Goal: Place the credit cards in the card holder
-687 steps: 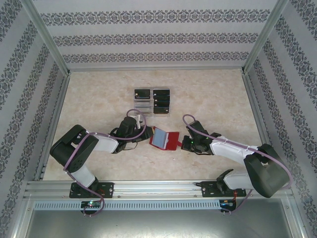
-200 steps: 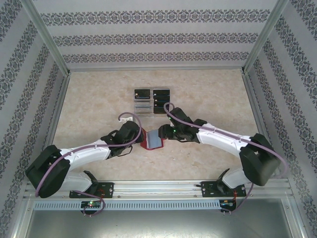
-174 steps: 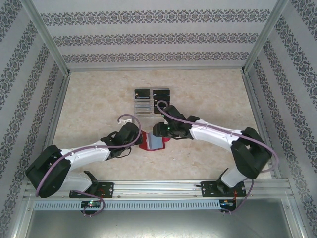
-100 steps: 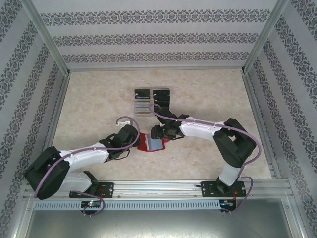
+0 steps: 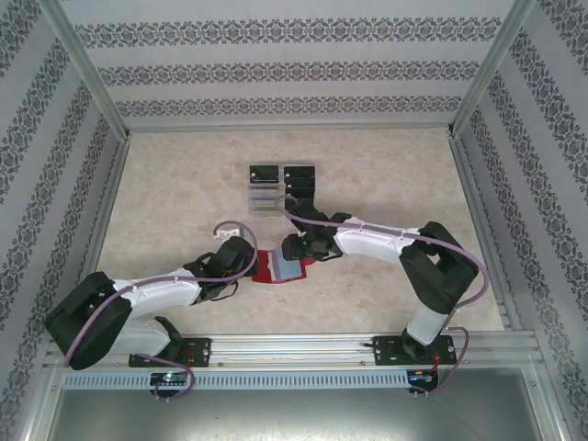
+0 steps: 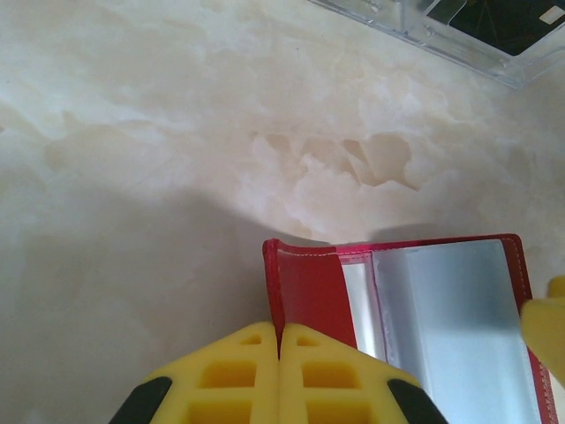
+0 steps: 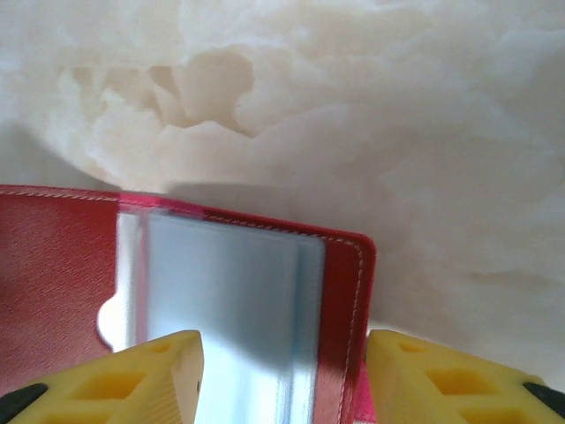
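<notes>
The card holder point(image 5: 280, 267), a red wallet, lies open on the table with its greyish pockets point(image 7: 229, 291) facing up. My left gripper point(image 6: 279, 331) is shut on the upturned left edge of its red cover point(image 6: 309, 291). My right gripper point(image 7: 282, 362) stands open over the wallet's right half. One of its yellow fingers point(image 7: 150, 367) is above the pockets and the other sits just off the red right edge. The credit cards point(image 5: 299, 173) are black and stand in a clear rack behind the wallet. In the top view my left gripper point(image 5: 252, 267) and right gripper point(image 5: 296, 252) flank the wallet.
The clear plastic rack point(image 5: 266, 198) stands just beyond the wallet, close to my right forearm; its edge point(image 6: 459, 40) shows at the top right of the left wrist view. Patterned walls and metal rails enclose the pale marble table point(image 5: 386, 175).
My right arm has swung in from the right over the wallet's right half. The wallet and my left gripper have shifted slightly left and nearer.
</notes>
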